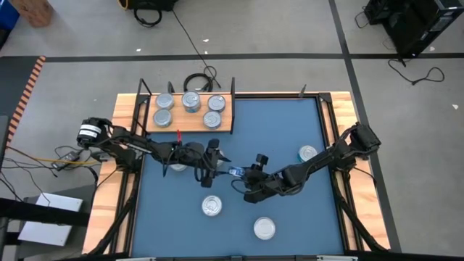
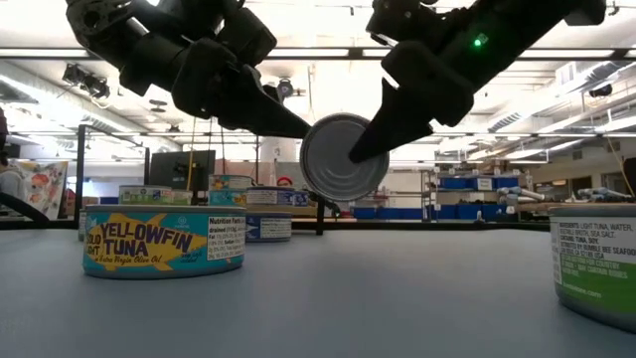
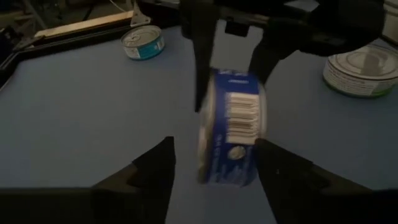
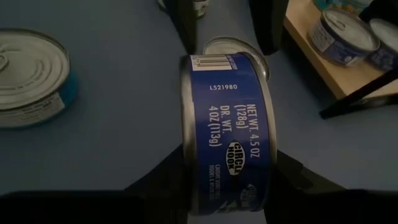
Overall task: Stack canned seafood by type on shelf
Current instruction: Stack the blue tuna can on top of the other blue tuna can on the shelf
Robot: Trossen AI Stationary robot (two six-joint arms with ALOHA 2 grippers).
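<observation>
On the shelf (image 1: 190, 120) five tins (image 1: 191, 101) sat already, at the table's back left. At mid-table the left claw (image 1: 214, 168) stood apart beside a blue tin (image 1: 235, 172) held on edge, the right claw (image 1: 246, 179) clamped on it. Five tins remained on the mat (image 1: 290, 123), so by my judgement less than half was done.

In the high view the blue-labelled tin (image 1: 233, 172) between the two arms is partly covered by the right gripper (image 1: 239, 174), and another tin (image 1: 176, 167) shows only as a sliver under the left arm. In the low view a tin (image 2: 594, 261) is cut off by the picture's edge. The label on the shelf (image 1: 190, 122) tins is too small to read.
</observation>
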